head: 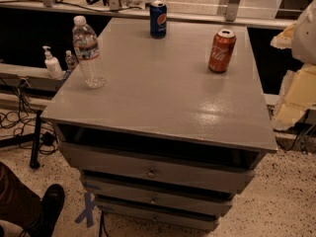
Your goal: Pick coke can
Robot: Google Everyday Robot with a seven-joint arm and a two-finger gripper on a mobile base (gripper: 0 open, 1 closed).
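Note:
The coke can [221, 51] is red-orange with white script and a silver top. It stands upright on the grey cabinet top [163, 98], near the far right corner. My gripper [295, 90] is the pale cream shape at the right edge of the view, off the cabinet's right side and nearer than the can. It is apart from the can and holds nothing that I can see.
A dark blue Pepsi can [158, 19] stands at the far middle edge. A clear water bottle [88, 52] stands upright near the left edge. The cabinet has drawers [150, 172] below. A sanitizer pump bottle [52, 63] sits on a ledge at left. A person's shoe [49, 206] is at bottom left.

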